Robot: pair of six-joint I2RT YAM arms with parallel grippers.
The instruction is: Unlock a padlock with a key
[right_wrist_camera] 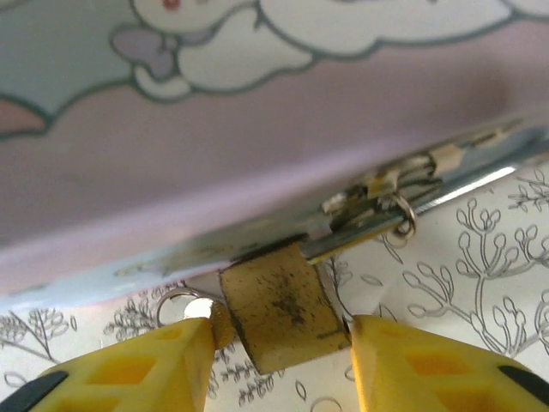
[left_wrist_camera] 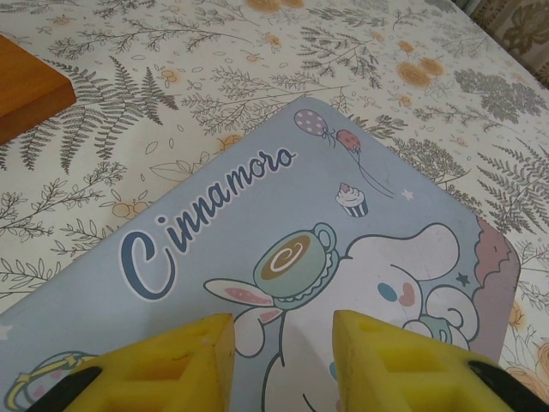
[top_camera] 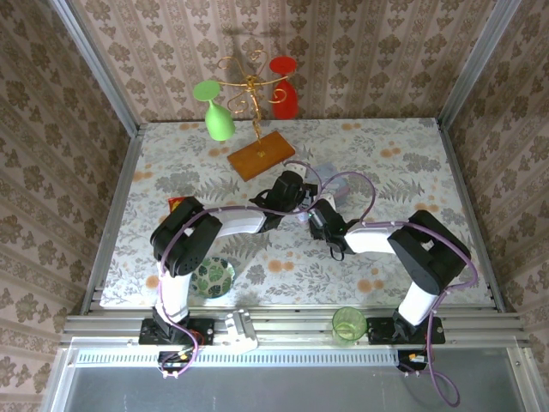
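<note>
Floral tablecloth (top_camera: pixel 395 172), damask-papered walls round it. Padlock (right_wrist_camera: pixel 283 316), a scuffed brass body, sits at the bottom edge of the pale blue tin's (right_wrist_camera: pixel 257 146) pink side wall, about mid-table. Its long axis runs roughly top-to-bottom in the right wrist view, with the top leaning a bit left. The top end is tucked under the tin's rim, shackle hidden, bottom end toward the cam. Small silvery ring (right_wrist_camera: pixel 174 299) just left of it. Right gripper (right_wrist_camera: pixel 283 335): yellow fingers flank the body on both sides, v. close — can't tell if actually pinching. Left gripper (left_wrist_camera: pixel 283 339) is over the tin lid, fingers spread, nothing btwn them. Wooden base (top_camera: pixel 261 154) w/ hanging glasses stands beyond.
</note>
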